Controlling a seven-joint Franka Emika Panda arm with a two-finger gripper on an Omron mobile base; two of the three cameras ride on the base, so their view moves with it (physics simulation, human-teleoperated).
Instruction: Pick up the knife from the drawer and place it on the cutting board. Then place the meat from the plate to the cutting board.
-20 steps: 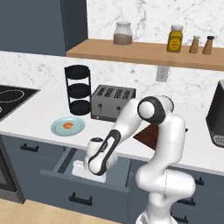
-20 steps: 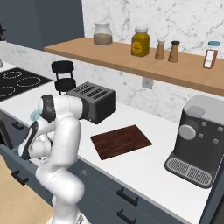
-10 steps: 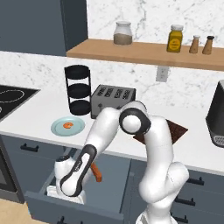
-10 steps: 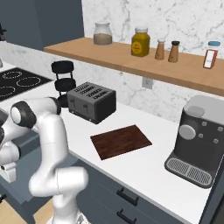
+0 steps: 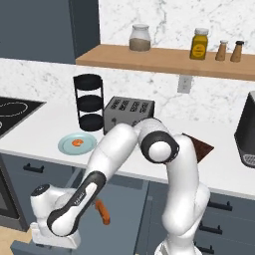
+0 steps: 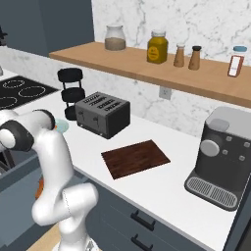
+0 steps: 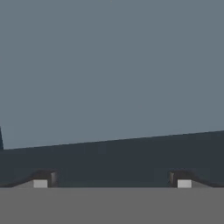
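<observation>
Low inside the drawer (image 5: 124,209) I see my gripper (image 7: 112,178) spread wide, holding nothing, near the knife (image 5: 102,211).

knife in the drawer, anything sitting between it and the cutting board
Nothing on the counter seems to block that route. The knife lies in the open drawer, and the cutting board is bare, with the toaster behind it. The robot's own arm hangs over the drawer beside the knife.
</observation>
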